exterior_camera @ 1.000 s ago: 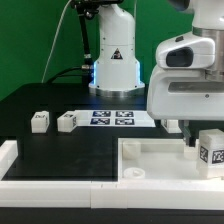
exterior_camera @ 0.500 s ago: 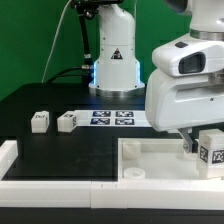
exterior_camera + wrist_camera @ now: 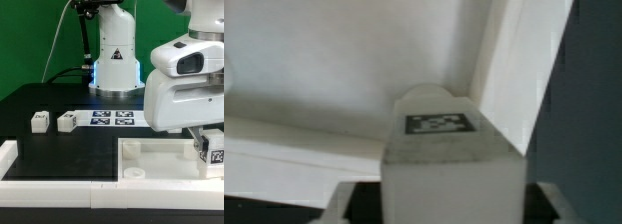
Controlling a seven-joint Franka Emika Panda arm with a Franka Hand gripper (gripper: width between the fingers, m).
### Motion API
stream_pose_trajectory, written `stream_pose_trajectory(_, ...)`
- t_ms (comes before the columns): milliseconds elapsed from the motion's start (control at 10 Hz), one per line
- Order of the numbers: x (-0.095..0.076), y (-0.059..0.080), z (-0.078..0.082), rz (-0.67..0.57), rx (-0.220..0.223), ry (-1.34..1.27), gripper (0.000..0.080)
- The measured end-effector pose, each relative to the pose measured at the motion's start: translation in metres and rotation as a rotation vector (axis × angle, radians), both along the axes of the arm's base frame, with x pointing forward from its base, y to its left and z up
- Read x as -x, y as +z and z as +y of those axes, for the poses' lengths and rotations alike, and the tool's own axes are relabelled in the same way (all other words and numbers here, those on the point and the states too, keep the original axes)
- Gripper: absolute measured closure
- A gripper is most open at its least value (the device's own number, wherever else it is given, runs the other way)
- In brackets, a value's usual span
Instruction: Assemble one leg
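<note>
My gripper (image 3: 207,137) is shut on a leg (image 3: 214,151), a small white block with a black-and-white tag. It holds the leg upright at the right end of the large white panel (image 3: 150,160), and the leg's top shows below the arm's body. In the wrist view the leg (image 3: 445,150) fills the space between my fingers (image 3: 359,203), with my gripper (image 3: 450,208) closed round its upper end. The panel (image 3: 331,80) lies behind it. Two more legs (image 3: 40,121) (image 3: 67,121) lie on the black table at the exterior view's left.
The marker board (image 3: 112,118) lies flat on the table in front of the arm's base (image 3: 114,70). A white raised rail (image 3: 60,185) runs along the front edge and up the exterior view's left side.
The gripper has turned a little and closed on the leg. The leg has stayed at the same height. The loose legs have not moved.
</note>
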State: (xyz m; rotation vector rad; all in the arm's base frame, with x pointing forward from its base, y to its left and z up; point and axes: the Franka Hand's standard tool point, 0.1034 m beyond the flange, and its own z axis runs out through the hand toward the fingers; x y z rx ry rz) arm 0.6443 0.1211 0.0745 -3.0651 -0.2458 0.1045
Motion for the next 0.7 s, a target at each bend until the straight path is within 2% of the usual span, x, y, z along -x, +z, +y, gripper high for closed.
stream_pose_trajectory(200,0.0,-0.0001,-0.0003,0.005,0.005,-0.077,0.0506)
stream_pose_trajectory(500,-0.0008,-0.0007,-0.0033,0.038,0.006,-0.484,0.0506)
stream_pose_trajectory(700,-0.0007,-0.0018,-0.004,0.063,0.029,-0.824,0.0506)
